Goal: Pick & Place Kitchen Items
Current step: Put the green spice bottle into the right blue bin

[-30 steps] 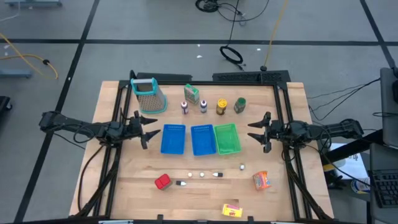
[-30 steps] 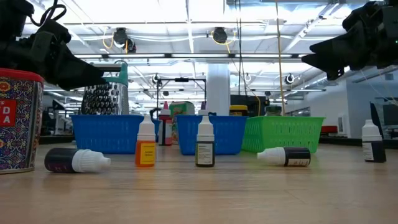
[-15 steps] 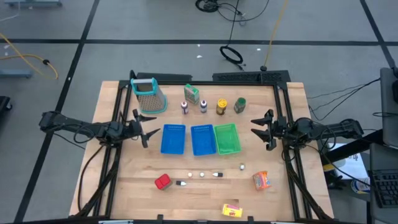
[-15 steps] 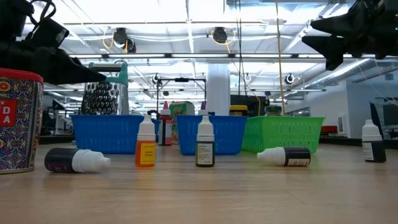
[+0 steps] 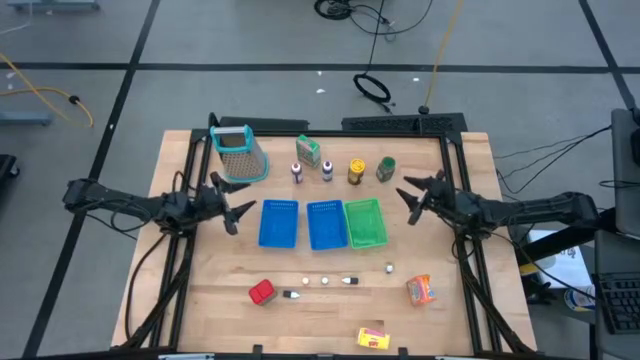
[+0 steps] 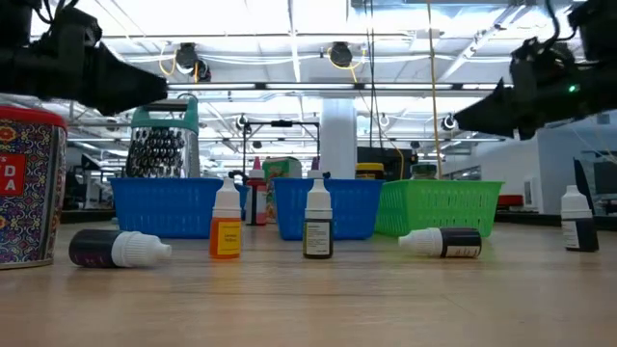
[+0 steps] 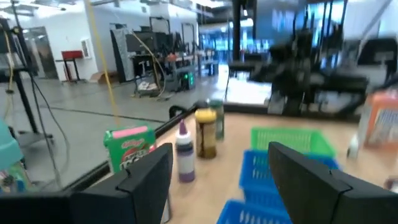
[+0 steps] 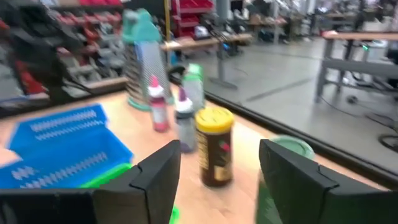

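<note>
Down the middle of the worktop (image 5: 200, 300) sit three trays side by side, two blue trays (image 5: 279, 222) and a green tray (image 5: 365, 222). Behind them stands the grater (image 5: 238, 153) at the back left, then a row: green carton (image 5: 308, 151), purple-capped bottle (image 5: 297, 172), a second small bottle (image 5: 327, 170), yellow bottle (image 5: 355, 171) and green bottle (image 5: 386, 168). In front of the trays there's a line of tiny dropper bottles (image 5: 325, 281), three upright and two lying on their sides in the low view, with the red can (image 5: 262, 292) at their left end, the orange packet (image 5: 420, 290) off to the right and the yellow box (image 5: 372, 338) near the front edge. The left hand (image 5: 238, 206) hovers just left of the blue trays, fingers spread wide, holding nothing. The right hand (image 5: 408, 194) hangs right of the green tray and near the green bottle, also wide apart and empty. Each hand reaches in over the side rail of the worktop.
</note>
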